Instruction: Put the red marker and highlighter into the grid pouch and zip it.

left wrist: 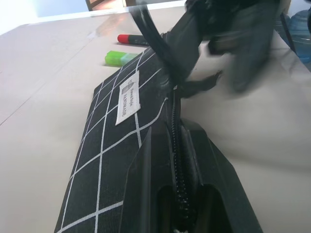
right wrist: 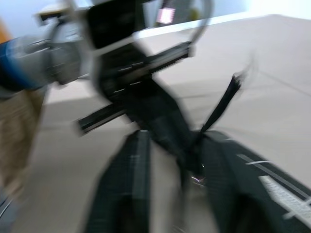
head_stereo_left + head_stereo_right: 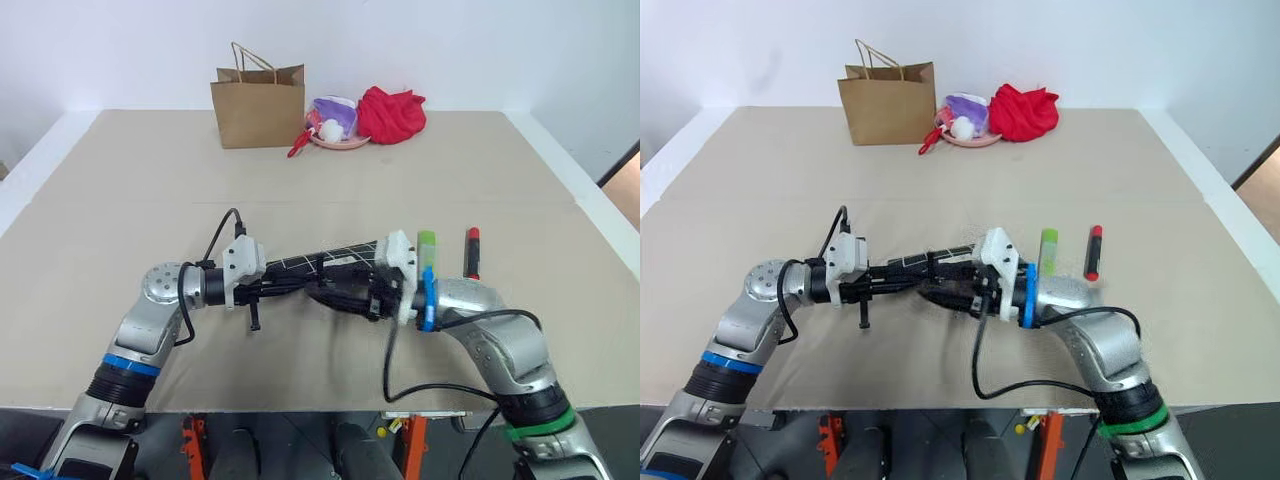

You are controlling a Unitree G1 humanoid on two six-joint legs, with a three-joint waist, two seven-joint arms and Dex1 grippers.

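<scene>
The grid pouch, black with white lines and a small white label, hangs level above the table between my two hands. My left gripper is shut on its left end, pinching the zip edge. My right gripper sits at the zip near the pouch's middle; in the right wrist view its fingers stand apart with the black zip pull strap between them. Beyond my right wrist the light green highlighter and the red marker lie on the table, side by side and apart.
A brown paper bag stands at the far edge of the beige table. To its right are a pink dish with purple contents and a red cloth. The table's right edge runs well to the right of the marker.
</scene>
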